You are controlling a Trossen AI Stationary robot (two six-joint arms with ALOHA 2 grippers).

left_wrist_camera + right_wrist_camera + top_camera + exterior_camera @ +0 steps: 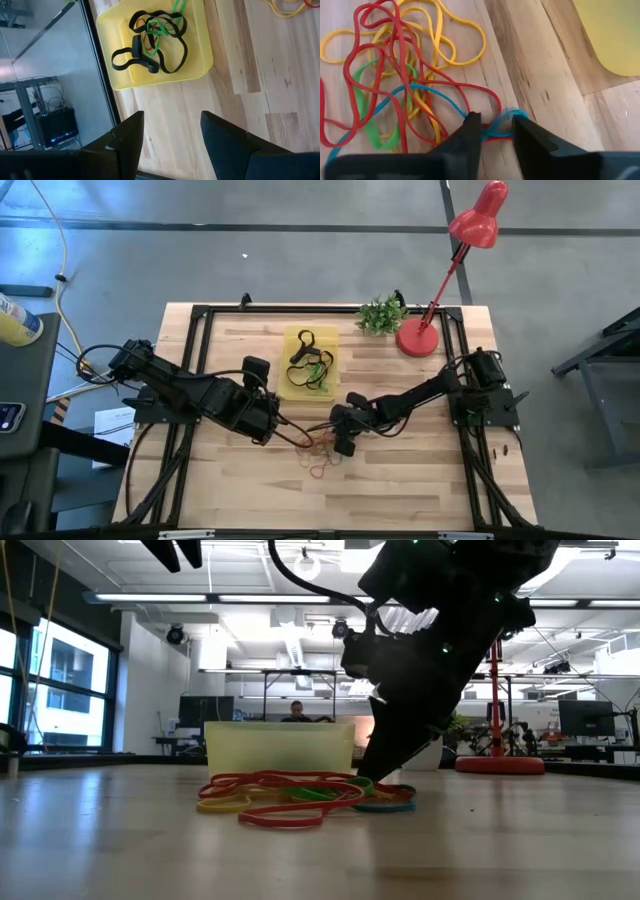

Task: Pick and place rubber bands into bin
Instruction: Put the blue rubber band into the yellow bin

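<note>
The right gripper [496, 131] is reaching down to the light wooden plank table [420, 480], at the edge of a tangled pile of thin loose rubber bands [405, 75] in red, yellow, green and blue. Its fingers are sitting slightly apart, straddling a blue and a red band, with the tips touching the table; no band is lifted. The pile is lying near the table's middle, just beside the small shallow rectangular yellow plastic bin [293, 385], on the side away from the small green potted plant [381, 314] and the red desk lamp [440, 280]. Inside the bin, black, green and orange bands [152, 42] are already lying. The left gripper [171, 137] is hovering beside the bin with its fingers spread apart, holding nothing.
</note>
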